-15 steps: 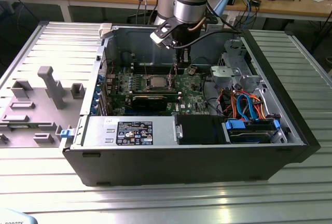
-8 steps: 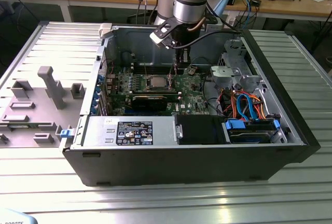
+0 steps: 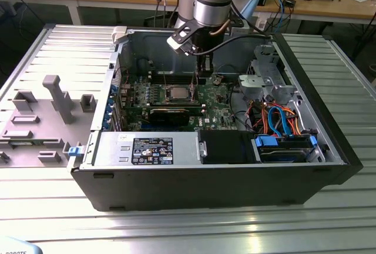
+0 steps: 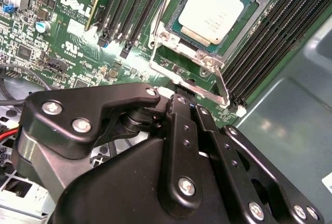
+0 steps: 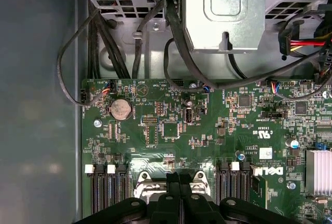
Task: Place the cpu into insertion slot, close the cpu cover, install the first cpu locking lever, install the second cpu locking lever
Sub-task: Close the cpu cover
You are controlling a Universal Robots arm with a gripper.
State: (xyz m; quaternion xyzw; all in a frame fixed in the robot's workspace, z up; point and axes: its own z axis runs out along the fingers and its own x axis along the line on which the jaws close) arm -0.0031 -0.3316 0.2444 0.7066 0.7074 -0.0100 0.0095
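Note:
The cpu (image 4: 215, 9) (image 3: 178, 93), a flat square chip with a dull silver top, lies seated in the insertion slot (image 4: 161, 37) on the green board. The silvery cpu cover (image 4: 205, 58) stands raised at the chip's side. A thin wire lever runs along the socket's side. My gripper (image 4: 189, 102) (image 5: 180, 175) (image 3: 200, 72) hangs just beside the socket, tips close to the raised cover. Its fingers (image 5: 174, 182) are pressed together, with nothing visible between them.
Black memory slots (image 4: 270, 32) flank the socket on both sides. A black graphics card (image 3: 170, 114), the power supply (image 3: 147, 148), a metal drive cage (image 3: 264, 77) and bundled cables (image 3: 276, 119) crowd the case. A grey parts fixture (image 3: 41, 113) lies at the exterior view's left.

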